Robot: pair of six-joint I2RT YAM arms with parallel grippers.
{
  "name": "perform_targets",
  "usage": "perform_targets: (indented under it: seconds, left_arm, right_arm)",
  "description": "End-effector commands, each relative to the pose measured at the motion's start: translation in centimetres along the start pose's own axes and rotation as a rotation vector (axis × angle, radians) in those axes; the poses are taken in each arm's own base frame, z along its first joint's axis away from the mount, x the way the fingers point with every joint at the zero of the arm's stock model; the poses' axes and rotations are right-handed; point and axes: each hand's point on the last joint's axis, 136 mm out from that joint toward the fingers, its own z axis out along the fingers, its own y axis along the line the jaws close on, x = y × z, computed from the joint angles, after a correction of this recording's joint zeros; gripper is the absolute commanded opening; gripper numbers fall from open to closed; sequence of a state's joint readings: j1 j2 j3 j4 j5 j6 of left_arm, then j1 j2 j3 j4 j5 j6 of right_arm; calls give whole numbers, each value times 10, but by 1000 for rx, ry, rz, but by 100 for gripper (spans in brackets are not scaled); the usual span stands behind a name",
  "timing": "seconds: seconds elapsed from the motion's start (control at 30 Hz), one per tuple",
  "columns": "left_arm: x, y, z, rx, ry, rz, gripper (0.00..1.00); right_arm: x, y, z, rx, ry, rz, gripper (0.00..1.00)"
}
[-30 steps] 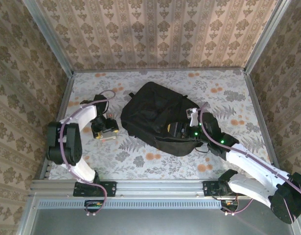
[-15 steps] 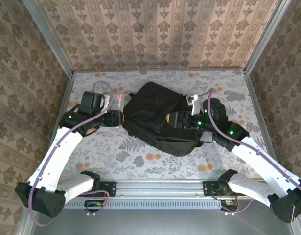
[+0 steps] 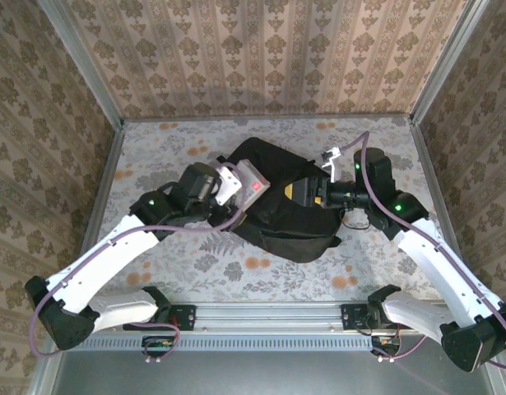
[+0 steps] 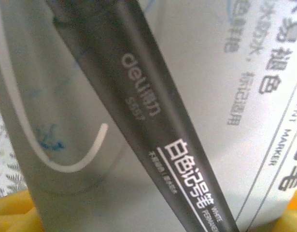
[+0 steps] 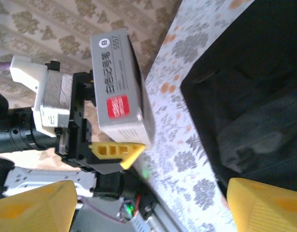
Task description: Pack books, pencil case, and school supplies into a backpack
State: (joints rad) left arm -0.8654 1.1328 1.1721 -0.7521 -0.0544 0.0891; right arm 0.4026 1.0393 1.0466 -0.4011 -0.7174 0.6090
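Bearing printed Chinese text, a red label and a printed picture of a black pen lettered "deli", the marker box (image 5: 118,92) is a small grey-white carton with square corners, longer than it is thick. By its look it is light and fairly stiff. Thin card of this kind probably dents under a hard squeeze, and its glossy faces may slide against smooth pads. A hold across two opposite faces with moderate pressure, leaving one end free to enter first, would suit it.

The box hangs in the air, clear of the surface (image 3: 359,255), and sits over the left edge of the backpack (image 3: 277,220) in the top view. The left gripper (image 3: 236,185) is clenched on it. The right wrist view shows one yellow finger (image 5: 117,151) lying against an end of the carton, while the opposite finger is hidden behind it. In the left wrist view the carton spans the gap between two yellow tips.

The backpack is large, black and soft, and lies slumped near the middle of the flowered surface. Its limp cloth will likely sag across any opening. The right gripper (image 3: 304,194) sits at the backpack's right side, its yellow fingers spread wide with nothing between them.
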Motion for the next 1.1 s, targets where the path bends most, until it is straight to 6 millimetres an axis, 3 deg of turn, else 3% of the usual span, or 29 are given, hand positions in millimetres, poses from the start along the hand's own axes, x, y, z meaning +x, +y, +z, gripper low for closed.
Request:
perform_targets:
  seconds: [0.0,0.3,0.57,0.83,1.07]
  left_arm:
    - [-15,-11,1,-23,-44,184,78]
    - [-14,-40,4,28,-78,310,78]
    - [-9,-49,5,54,-77,334,79]
    - [-10,-55,2,67,-95,348,79]
    - [-10,-58,6,81,-75,354,81]
  right_arm:
    - [12,22,1,-137,94,20,83]
    - [25,7,16,-163,148,74,82]
    - [34,7,28,-169,193,73,81]
    - [38,-5,39,-134,213,93,68]
    - [50,-3,52,-139,263,72,67]
